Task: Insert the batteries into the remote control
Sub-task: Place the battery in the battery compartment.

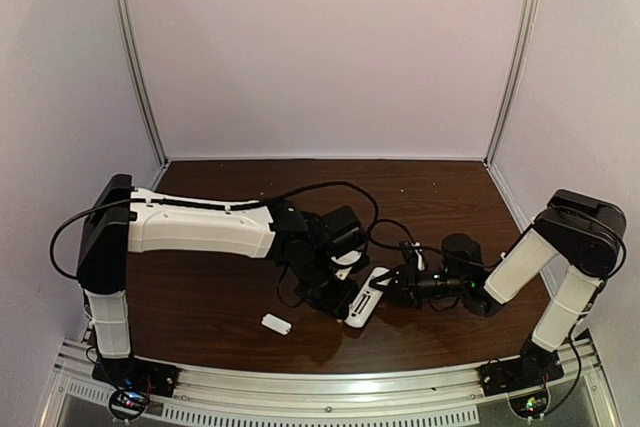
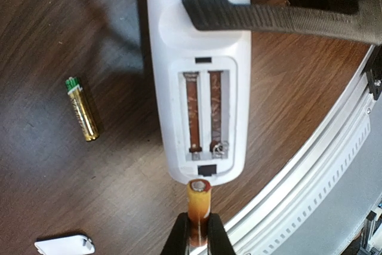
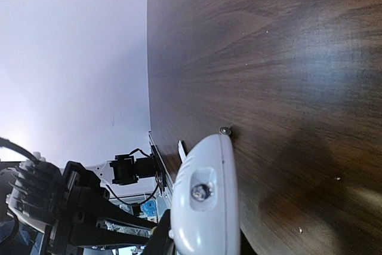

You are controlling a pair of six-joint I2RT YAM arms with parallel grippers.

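At the compartment end of the remote control [image 2: 173, 88], left fingers [image 2: 181, 238] are clamped on the orange battery [image 2: 199, 198], its tip just short of the housing. Right fingers [image 2: 268, 13] grip the other end. Both slots [image 2: 192, 111] are empty; the golden battery [image 2: 82, 108] lies on the desk [image 2: 48, 40]. First insertion; next, I judge: lift over the end wall, align.

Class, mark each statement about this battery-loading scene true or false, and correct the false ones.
1. Both battery slots of the white plastic remote control are empty. True.
2. The left gripper holds the golden-brass battery. False: it holds the orange battery; the golden one lies on the dark wooden table.
3. The small white cover piece is fitted on the remote. False: it lies on the table.
4. The right gripper grips the remote. True.
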